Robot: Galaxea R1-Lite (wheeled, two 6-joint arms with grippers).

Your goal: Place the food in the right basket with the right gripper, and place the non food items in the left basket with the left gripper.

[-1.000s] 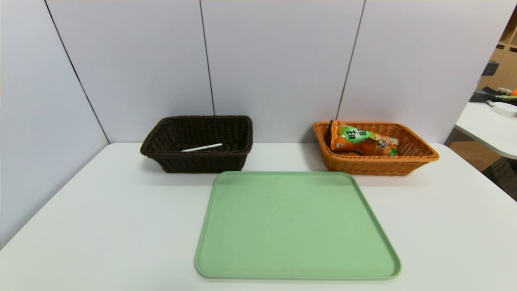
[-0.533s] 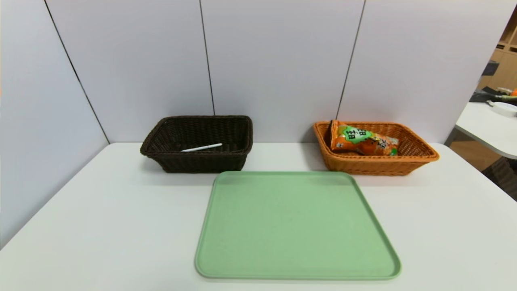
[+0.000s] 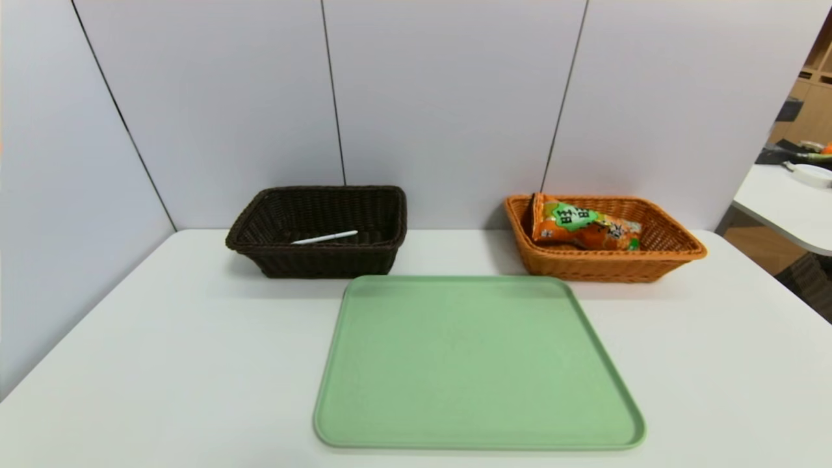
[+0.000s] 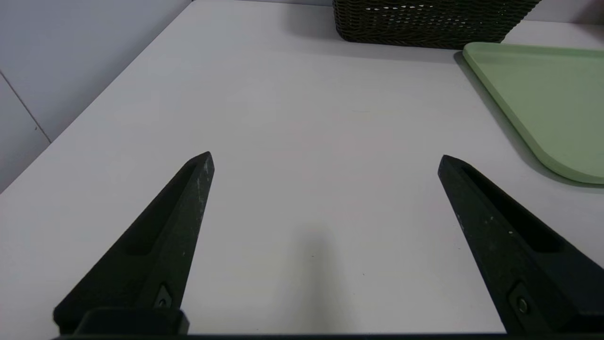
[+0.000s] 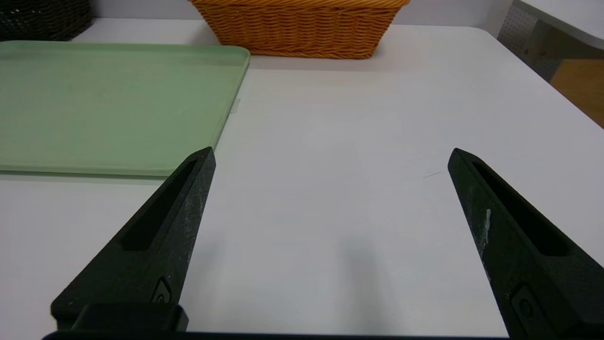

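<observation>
The orange snack bag, the food, lies inside the orange-tan right basket at the back right. A thin white pen rests in the dark brown left basket at the back left. Neither arm shows in the head view. My left gripper hangs open over bare white table near the front left, with the dark basket far ahead of it. My right gripper hangs open over bare table on the right, with the orange-tan basket far ahead. Nothing sits between either pair of fingers.
A flat green tray with nothing on it lies in the middle of the white table; its corner and its edge appear in the wrist views. Grey panels wall off the back and left. Another table stands off to the right.
</observation>
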